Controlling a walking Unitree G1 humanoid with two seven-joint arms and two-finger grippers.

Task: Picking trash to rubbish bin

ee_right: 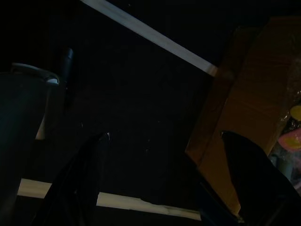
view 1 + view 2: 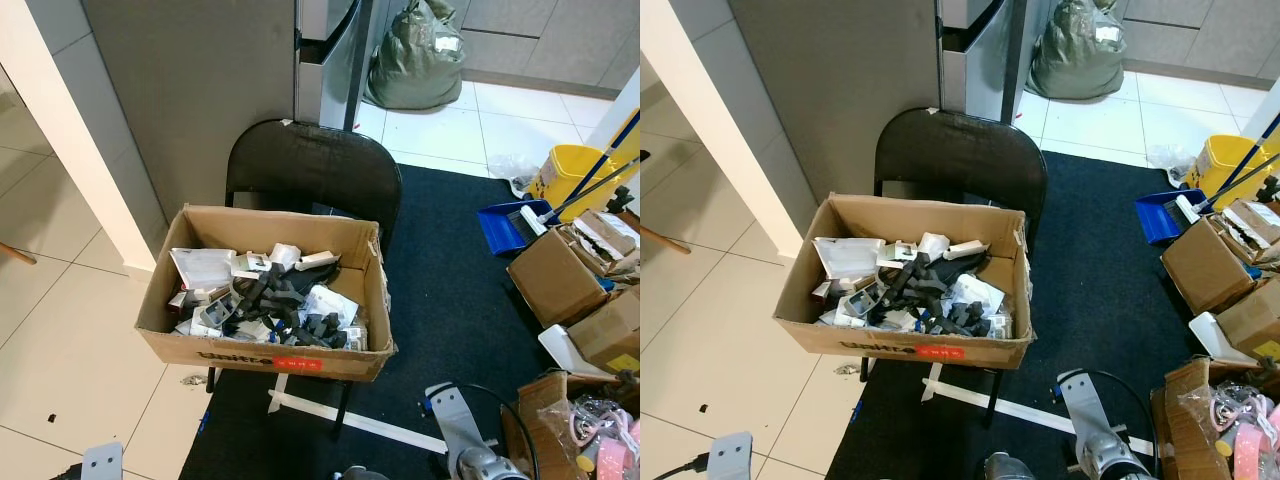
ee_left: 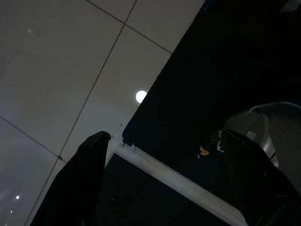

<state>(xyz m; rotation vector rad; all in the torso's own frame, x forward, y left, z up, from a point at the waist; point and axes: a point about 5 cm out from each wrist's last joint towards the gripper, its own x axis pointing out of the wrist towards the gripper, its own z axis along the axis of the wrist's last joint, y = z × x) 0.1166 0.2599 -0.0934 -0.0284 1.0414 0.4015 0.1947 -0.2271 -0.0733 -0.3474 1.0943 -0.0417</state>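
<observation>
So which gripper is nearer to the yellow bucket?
Right. The right gripper hangs low over the dark mat, on the side of the bucket; the left gripper hangs by the mat's edge near the tiles, farther from it.

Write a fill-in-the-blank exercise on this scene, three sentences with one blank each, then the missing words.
1. The open cardboard box full of trash rests on the seat of a black ____.
2. The chair stands partly on a dark ____, beside pale floor tiles.
3. The blue dustpan lies next to a ____ bucket.

Missing words: chair; rug; yellow
</observation>
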